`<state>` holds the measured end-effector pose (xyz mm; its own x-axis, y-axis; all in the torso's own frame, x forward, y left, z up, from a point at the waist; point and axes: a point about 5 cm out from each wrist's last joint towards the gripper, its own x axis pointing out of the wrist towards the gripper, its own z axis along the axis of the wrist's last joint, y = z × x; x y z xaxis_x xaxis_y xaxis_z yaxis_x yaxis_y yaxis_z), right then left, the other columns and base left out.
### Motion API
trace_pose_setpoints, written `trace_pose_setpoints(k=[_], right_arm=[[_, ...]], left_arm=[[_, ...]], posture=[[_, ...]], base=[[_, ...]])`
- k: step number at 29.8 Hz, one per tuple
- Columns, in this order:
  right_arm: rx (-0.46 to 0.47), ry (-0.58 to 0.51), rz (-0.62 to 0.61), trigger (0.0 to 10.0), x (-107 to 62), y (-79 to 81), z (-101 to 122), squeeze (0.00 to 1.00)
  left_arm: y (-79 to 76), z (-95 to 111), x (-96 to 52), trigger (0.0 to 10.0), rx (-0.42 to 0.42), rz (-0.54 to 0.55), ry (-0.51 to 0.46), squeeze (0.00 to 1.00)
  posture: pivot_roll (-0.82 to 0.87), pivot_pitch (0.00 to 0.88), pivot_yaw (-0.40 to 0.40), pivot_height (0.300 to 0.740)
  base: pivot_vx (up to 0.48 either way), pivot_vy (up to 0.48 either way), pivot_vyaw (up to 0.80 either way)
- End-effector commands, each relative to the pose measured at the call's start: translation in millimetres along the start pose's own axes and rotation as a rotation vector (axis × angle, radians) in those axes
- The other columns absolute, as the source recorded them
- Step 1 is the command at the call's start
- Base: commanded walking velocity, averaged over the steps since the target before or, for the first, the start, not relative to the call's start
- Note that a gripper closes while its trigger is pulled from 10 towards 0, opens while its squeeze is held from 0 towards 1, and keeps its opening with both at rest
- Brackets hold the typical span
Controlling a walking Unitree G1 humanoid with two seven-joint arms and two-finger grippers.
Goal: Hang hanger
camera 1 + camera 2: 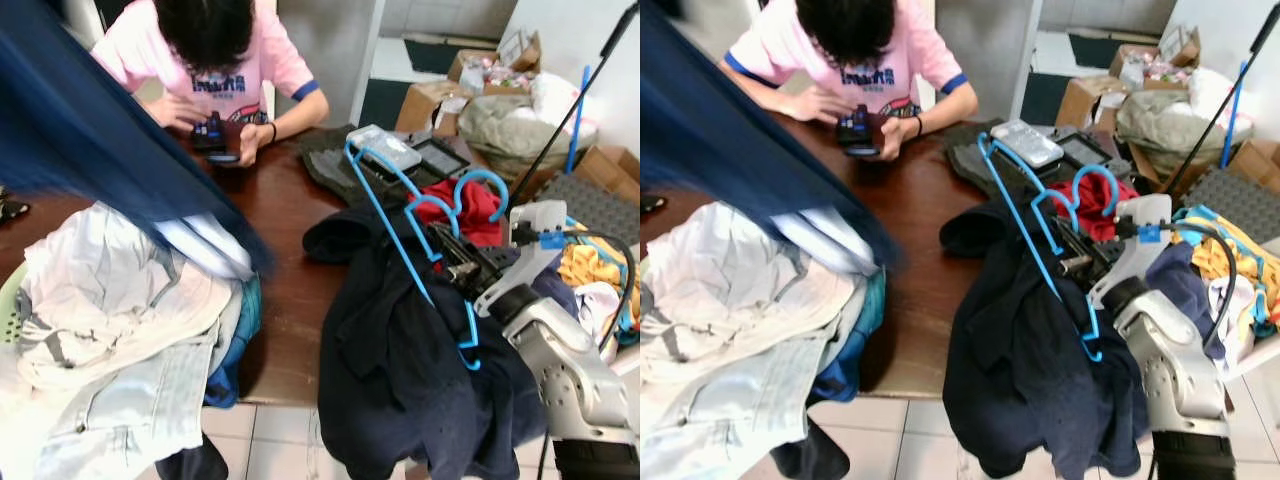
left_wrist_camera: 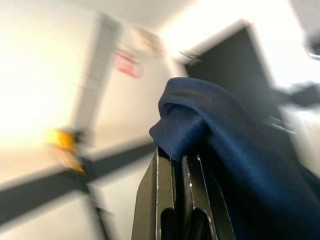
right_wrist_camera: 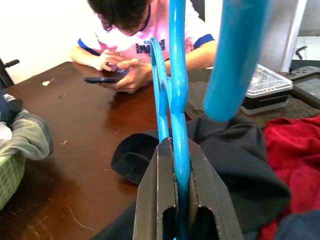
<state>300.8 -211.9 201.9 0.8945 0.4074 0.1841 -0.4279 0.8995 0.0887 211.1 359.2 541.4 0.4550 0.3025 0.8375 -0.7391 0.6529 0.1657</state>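
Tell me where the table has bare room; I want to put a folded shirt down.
Bare wood on the table runs from the person's hands toward the near edge, between the pale clothes pile and the dark garment. The right side is crowded: red cloth, blue hanger, right pincer.

It was a lived-in home room: a wooden table [image 1: 285,230] heaped with laundry [image 1: 110,300] (cardboard boxes [image 1: 430,100] stacked behind).

The robot's right arm [image 1: 560,370] is silver-grey, with rounded shell segments and a black band at the wrist. A black cable [image 1: 612,262] loops above it, near a blue tag [image 1: 553,240]. The gripper fingers [image 3: 200,200] are flat, black bars.
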Motion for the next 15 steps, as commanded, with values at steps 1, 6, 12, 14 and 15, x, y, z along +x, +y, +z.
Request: trace_pose_setpoints(k=[1, 6, 12, 14, 15], right_arm=[[-0.001, 0.014, 0.002, 10.0, -2.1, -0.3, -2.4, 0.00], [-0.003, 0.016, -0.003, 10.0, -2.7, -1.0, -2.7, 0.00], [-0.016, 0.028, -0.022, 10.0, -7.2, -3.9, -3.1, 0.00], [-0.016, 0.028, -0.022, 10.0, -7.2, -3.9, -3.1, 0.00], [-0.016, 0.028, -0.022, 10.0, -7.2, -3.9, -3.1, 0.00]], left_arm=[[17.7, 17.6, -0.2, 1.8, 0.086, 0.110, -0.078, 0.00], [-20.5, 5.9, -5.1, 3.9, 0.090, -0.029, -0.054, 0.00], [-168.6, -44.7, -76.5, 10.0, -0.090, -0.683, 0.081, 0.00], [-168.6, -44.7, -76.5, 10.0, -0.090, -0.683, 0.081, 0.00], [-168.6, -44.7, -76.5, 10.0, -0.090, -0.683, 0.081, 0.00]], posture=[[0.13, 0.108, -0.059, 0.740], [0.12, 0.110, -0.058, 0.740], [0.11, 0.115, -0.051, 0.740], [0.11, 0.115, -0.051, 0.740], [0.11, 0.115, -0.051, 0.740]], base=[[0.000, 0.000, 0.00], [0.000, 0.000, 0.00], [0.000, 0.000, 0.00], [0.000, 0.000, 0.00], [0.000, 0.000, 0.00]])
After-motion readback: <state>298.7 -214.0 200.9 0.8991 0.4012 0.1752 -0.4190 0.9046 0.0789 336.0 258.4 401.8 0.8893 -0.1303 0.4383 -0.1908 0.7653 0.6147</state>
